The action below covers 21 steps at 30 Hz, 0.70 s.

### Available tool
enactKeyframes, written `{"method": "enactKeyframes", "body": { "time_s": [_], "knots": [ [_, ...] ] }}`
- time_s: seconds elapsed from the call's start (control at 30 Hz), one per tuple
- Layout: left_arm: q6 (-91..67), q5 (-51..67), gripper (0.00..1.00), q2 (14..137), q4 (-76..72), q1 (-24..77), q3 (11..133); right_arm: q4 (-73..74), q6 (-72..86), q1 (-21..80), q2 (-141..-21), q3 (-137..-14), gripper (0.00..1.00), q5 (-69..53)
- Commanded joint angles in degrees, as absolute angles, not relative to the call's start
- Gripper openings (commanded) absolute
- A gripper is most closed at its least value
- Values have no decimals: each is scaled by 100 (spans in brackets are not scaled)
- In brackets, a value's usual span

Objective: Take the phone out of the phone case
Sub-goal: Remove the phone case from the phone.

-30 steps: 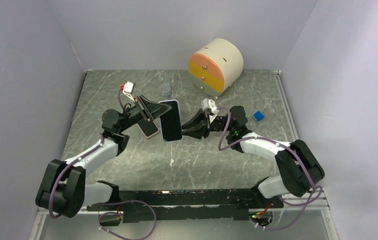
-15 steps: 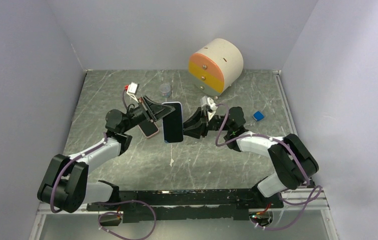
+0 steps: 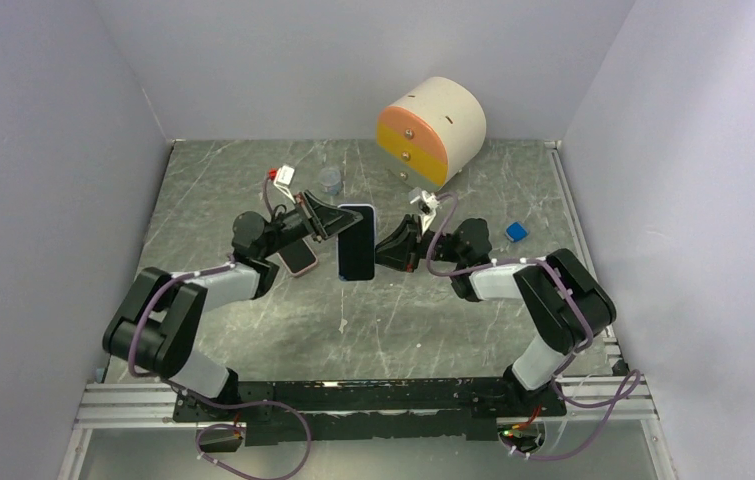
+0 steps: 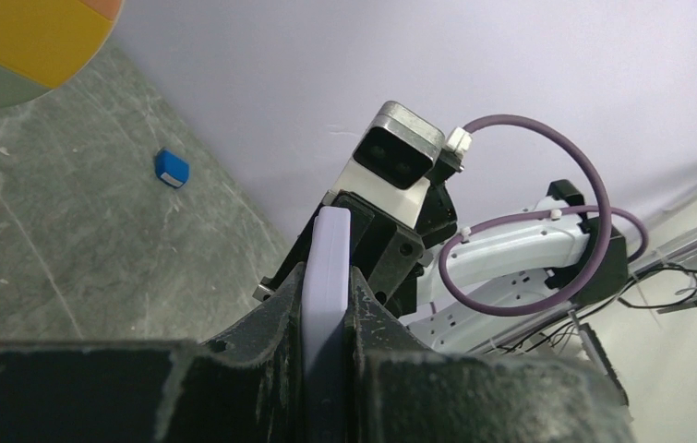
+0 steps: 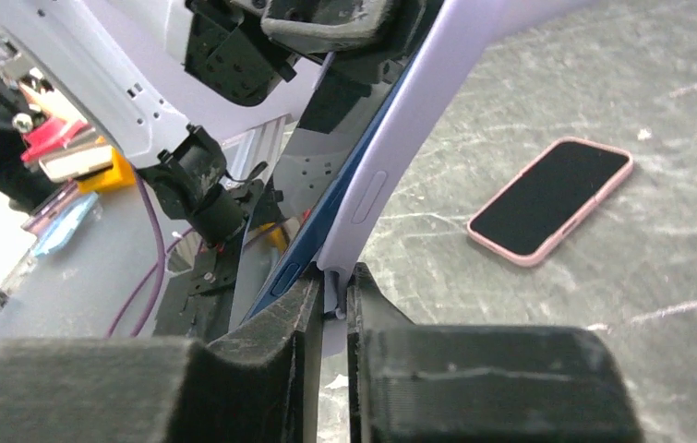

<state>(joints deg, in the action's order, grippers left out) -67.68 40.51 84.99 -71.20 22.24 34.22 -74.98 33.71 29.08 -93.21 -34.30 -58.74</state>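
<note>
A dark-screened blue phone (image 3: pixel 356 245) in a lavender case (image 5: pixel 400 157) is held upright in the air between both arms. My left gripper (image 3: pixel 334 222) is shut on its left edge. In the left wrist view the lavender case (image 4: pixel 326 268) is squeezed between my left gripper's (image 4: pixel 327 288) jaws. My right gripper (image 3: pixel 383 248) is shut on its right edge. In the right wrist view my right gripper (image 5: pixel 330 288) pinches the case's lip, and the phone's blue side (image 5: pixel 296 269) stands just outside the lip, beside one finger.
A second phone in a pink case (image 3: pixel 299 258) lies flat on the table under my left arm; it also shows in the right wrist view (image 5: pixel 550 198). A cream and orange drawer drum (image 3: pixel 431 130) stands at the back. A small clear cup (image 3: pixel 330 180) and a blue block (image 3: pixel 516 232) lie nearby.
Both grippers have carried the cased phone to the right and a little farther back. The phone now stands straighter. My left grip has stayed shut, and my right gripper has closed further.
</note>
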Motion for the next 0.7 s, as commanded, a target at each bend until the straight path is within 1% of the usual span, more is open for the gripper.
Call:
{"method": "enactKeyframes", "body": {
  "time_s": [0.0, 0.13, 0.2, 0.23, 0.4, 0.47, 0.67],
  "knots": [
    [-6041, 3956, 2, 9143, -6888, 2265, 3676, -9050, 3892, 2786, -9433, -3454, 8, -5696],
    [-5962, 4028, 3, 9886, -7094, 2251, 3903, -9538, 4454, 2593, -9941, -3400, 1, -5597],
    [-5999, 4062, 3, 10260, -7262, 2224, 3995, -9800, 4819, 2494, -10202, -3422, 0, -5535],
    [-6036, 4088, 5, 10425, -7338, 2207, 4046, -9805, 4964, 2455, -10293, -3435, 0, -5478],
    [-6160, 4166, 19, 11049, -7568, 2108, 4223, -9808, 4881, 2376, -10492, -3316, 0, -5265],
    [-6102, 4143, 27, 11155, -7469, 2085, 4259, -9808, 4905, 2360, -10558, -3307, 0, -5204],
    [-5915, 4011, 43, 11292, -6918, 2040, 4327, -9816, 5034, 2332, -10775, -3306, 0, -5027]
  ]
}}
